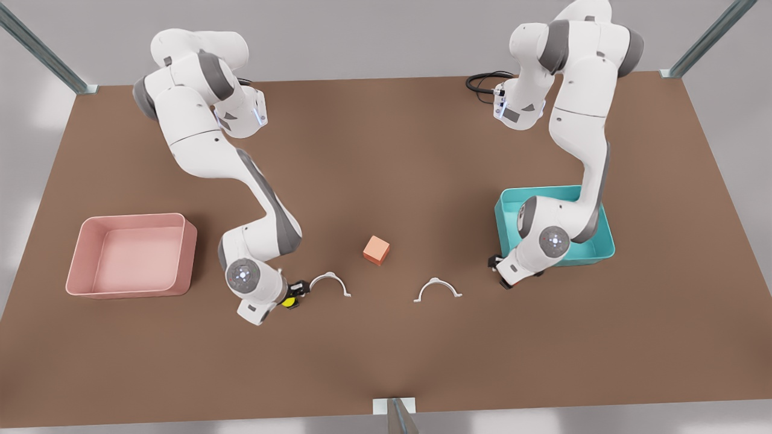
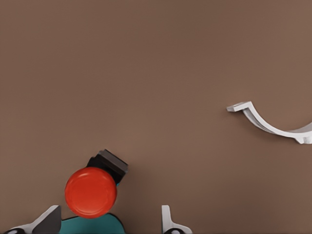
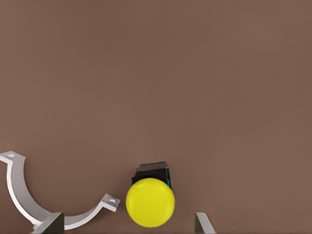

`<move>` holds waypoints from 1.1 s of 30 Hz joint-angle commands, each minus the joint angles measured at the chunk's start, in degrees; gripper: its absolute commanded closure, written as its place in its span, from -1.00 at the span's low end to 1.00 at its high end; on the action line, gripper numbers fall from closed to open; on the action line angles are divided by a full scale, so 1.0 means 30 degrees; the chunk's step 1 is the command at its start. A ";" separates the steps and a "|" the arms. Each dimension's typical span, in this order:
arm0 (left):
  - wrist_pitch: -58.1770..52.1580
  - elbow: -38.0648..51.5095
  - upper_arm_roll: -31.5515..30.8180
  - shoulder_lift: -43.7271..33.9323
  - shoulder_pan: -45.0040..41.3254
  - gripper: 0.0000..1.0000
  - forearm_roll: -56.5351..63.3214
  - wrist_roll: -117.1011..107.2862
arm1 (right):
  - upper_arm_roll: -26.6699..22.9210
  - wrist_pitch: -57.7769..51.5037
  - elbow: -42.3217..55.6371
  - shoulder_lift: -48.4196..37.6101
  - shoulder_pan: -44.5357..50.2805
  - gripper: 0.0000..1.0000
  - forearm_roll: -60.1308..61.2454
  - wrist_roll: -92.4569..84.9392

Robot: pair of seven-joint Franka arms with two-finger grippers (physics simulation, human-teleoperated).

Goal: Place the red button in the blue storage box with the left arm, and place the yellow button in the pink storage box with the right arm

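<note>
Brown and matte, the table [image 1: 386, 361] carries both buttons well back from its front edge. The yellow button [image 3: 150, 201], a glossy round cap on a small black body, lies on the wood between the parted fingers of the right gripper [image 3: 127, 224], beside a white curved bracket [image 3: 29, 200]; judging by that straddle, a grasp is being lined up. The pink storage box [image 1: 129, 256] waits open and smooth-walled, near on the front view's left. The red button [image 2: 91, 191] sits likewise between the spread fingers of the left gripper [image 2: 109, 223], just beside the blue storage box [image 1: 603, 241], with nothing clamped yet. An orange-pink cube [image 1: 376, 249] stands apart mid-table.
</note>
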 commanded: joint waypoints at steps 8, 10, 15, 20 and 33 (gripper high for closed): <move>0.3821 0.0070 -0.0011 0.1169 -0.0097 -1.00 -0.0131 0.0898 | 0.0031 0.1075 -0.0189 0.1110 -0.0213 -1.00 0.0056 0.0266; 0.3821 -0.0076 -0.0011 0.1286 -0.0038 -0.99 -0.0072 0.0928 | 0.0060 0.1163 -0.0218 0.1374 -0.0154 -1.00 0.0056 0.0119; 0.3792 -0.0105 -0.0011 0.1521 -0.0038 -0.32 -0.0072 0.0928 | 0.0060 0.2364 -0.1038 0.1608 -0.0183 -1.00 0.0056 -0.0027; 0.3588 -0.0076 -0.0011 0.1023 -0.0155 -0.03 -0.0072 0.0781 | 0.0060 0.2950 -0.1038 0.1667 -0.0183 -0.92 0.0056 -0.0027; -0.2155 -0.5963 0.1657 -0.8322 0.0079 0.04 0.0074 0.2977 | 0.0060 0.2862 -0.0921 0.1580 -0.0183 -0.08 0.0027 -0.0262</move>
